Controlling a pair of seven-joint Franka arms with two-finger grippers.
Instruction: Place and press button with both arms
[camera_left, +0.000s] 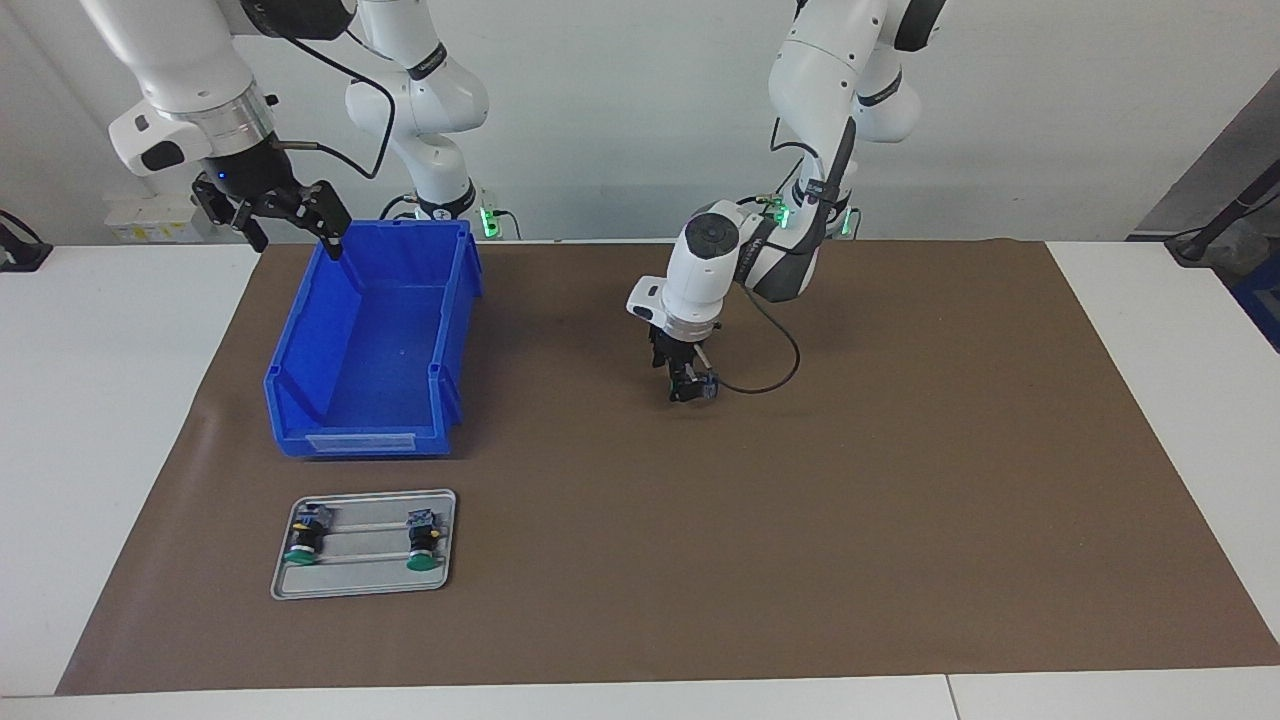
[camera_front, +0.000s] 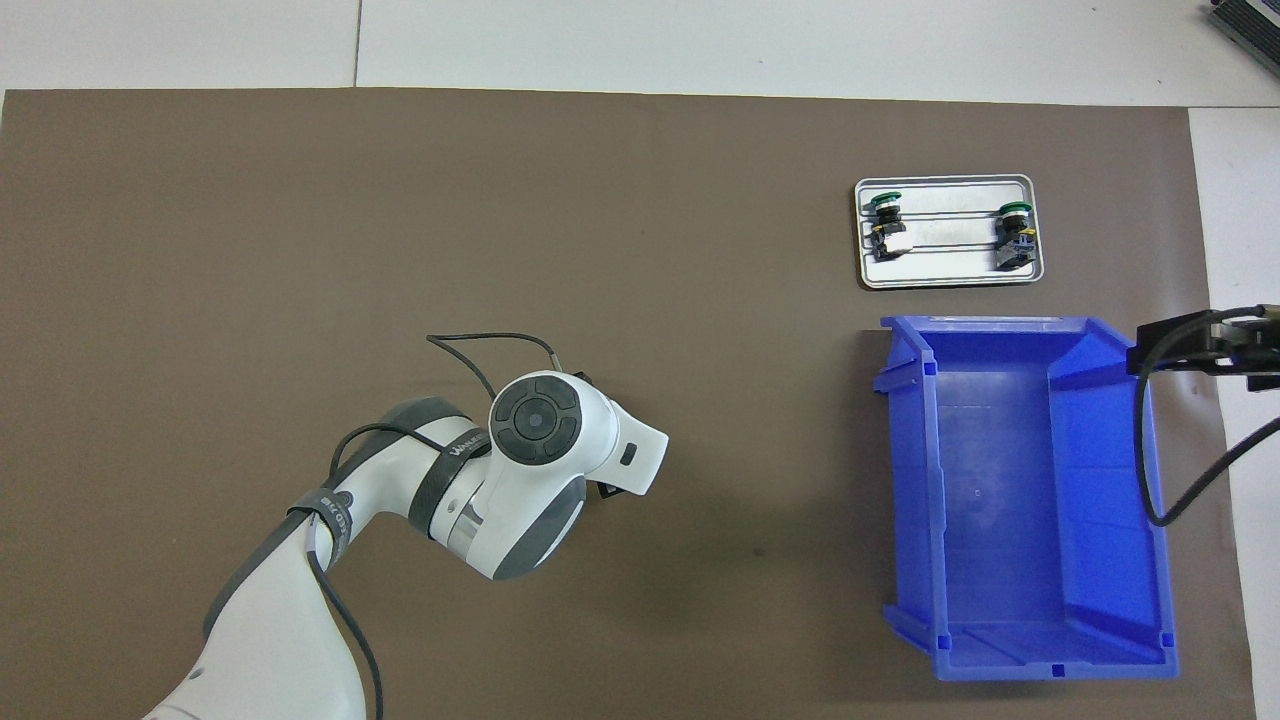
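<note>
Step in hand, as judged: placing the button (camera_left: 709, 384).

- The right gripper (camera_left: 290, 222) hangs open and empty over the robot-side rim of the blue bin (camera_left: 300, 420); that arm waits.
- Beside the bin, toward the left arm's end of the bench (camera_left: 100, 400), the left gripper (camera_left: 688, 388) is down at the brown mat (camera_left: 900, 450) with the button at its tip. Whether it grips cannot be told.
- Farther from the robots than the bin, a tray (camera_left: 365, 590) holds two spare buttons (camera_left: 305, 540).

Next move calls for a secure seat before the press.

The overhead view hides the left gripper and button under the wrist; only the facing view shows them.
</note>
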